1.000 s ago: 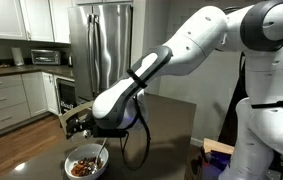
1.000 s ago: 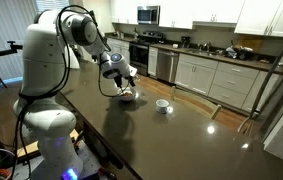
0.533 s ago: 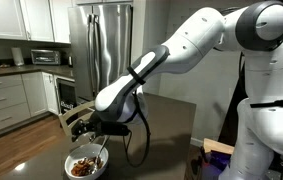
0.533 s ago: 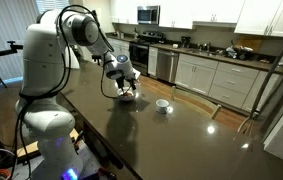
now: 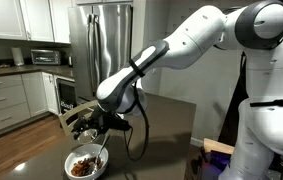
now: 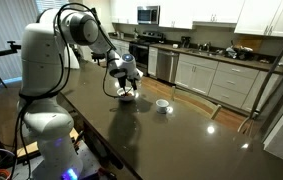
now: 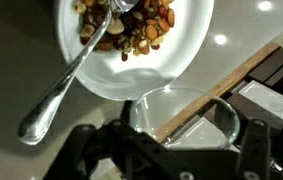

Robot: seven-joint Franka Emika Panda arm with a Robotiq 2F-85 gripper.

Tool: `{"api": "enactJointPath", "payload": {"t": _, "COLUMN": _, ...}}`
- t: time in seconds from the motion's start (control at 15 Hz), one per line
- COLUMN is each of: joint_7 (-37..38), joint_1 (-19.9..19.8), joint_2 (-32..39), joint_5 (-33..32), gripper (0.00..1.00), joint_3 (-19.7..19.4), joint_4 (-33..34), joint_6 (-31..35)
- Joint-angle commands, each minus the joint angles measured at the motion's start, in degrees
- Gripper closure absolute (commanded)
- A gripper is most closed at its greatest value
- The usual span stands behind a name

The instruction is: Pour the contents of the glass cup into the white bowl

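Glass cup (image 7: 186,112) is above the white bowl (image 7: 131,76) — your hand (image 7: 189,140) is clasping it, pour looking done.

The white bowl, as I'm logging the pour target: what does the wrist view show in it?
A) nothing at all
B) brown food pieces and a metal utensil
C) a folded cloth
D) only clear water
B: the white bowl holds brown food pieces, and a utensil sticks out over its rim.
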Motion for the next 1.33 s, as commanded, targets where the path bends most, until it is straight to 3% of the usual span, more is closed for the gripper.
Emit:
{"api": "enactJointPath", "payload": {"t": 0.0, "joint_7": -2.07, "joint_1": -2.37, "joint_2": -2.81, "joint_5": 2.80, "gripper": 0.41, "joint_3": 1.66, "joint_4": 0.60, "joint_6": -5.71}}
{"api": "enactJointPath", "payload": {"t": 0.33, "joint_7": -2.89, "joint_1": -4.50, "joint_2": -4.65, "joint_5": 5.99, "gripper": 0.41, "joint_3": 1.50, "joint_4": 2.05, "joint_6": -18.74}}
{"api": "enactJointPath", "payload": {"t": 0.47, "joint_7": -3.96, "joint_1": -2.96, "joint_2": -4.75, "joint_5": 5.77, "gripper": 0.41, "joint_3": 0.20, "joint_4": 1.61, "joint_6": -15.15}}
{"api": "enactJointPath", "payload": {"t": 0.53, "joint_7": -0.98, "joint_1": -2.33, "joint_2": -3.61, "joint_5": 4.07, "gripper": 0.16, "joint_3": -0.36, "joint_4": 2.15, "joint_6": -16.28}}
{"api": "enactJointPath", "payload": {"t": 0.73, "joint_7": -1.81, "joint_1": -2.41, "joint_2": -3.70, "joint_5": 4.09, "gripper": 0.16, "joint_3": -0.54, "joint_4": 2.14, "joint_6": -16.12}}
{"api": "enactJointPath", "payload": {"t": 0.8, "joint_7": -1.83, "joint_1": -2.41, "joint_2": -3.70, "joint_5": 4.09, "gripper": 0.41, "joint_3": -0.54, "joint_4": 2.14, "joint_6": -16.12}}
{"api": "enactJointPath", "payload": {"t": 1.27, "joint_7": 6.01, "joint_1": -2.78, "joint_2": -4.46, "joint_5": 5.92, "gripper": 0.41, "joint_3": -1.78, "joint_4": 3.36, "joint_6": -20.78}}
